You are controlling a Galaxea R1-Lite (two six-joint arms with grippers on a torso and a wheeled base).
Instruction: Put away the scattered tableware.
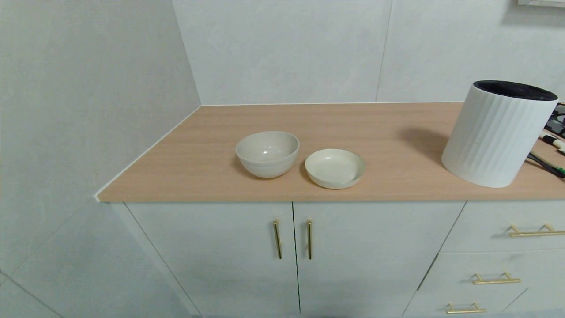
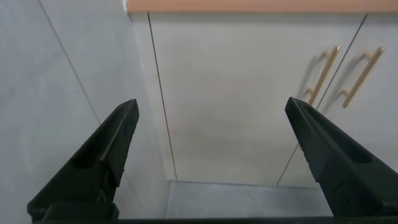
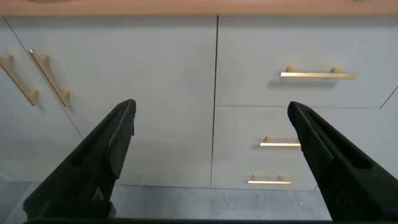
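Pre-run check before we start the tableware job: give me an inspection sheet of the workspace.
Surface: wooden countertop, running into a wall corner on the left.
Job's things: deep bowl and shallow dish, side by side near the front edge, both upright and empty.
Clutter: white ribbed container on the right; markers lying behind it at the edge.
Grippers: left gripper and right gripper both open and empty, facing the cabinet fronts below counter level.
Cables: a dark item by the markers, cannot tell if it is a cable.
Surroundings: cabinet doors shut, drawers shut, tiled walls.
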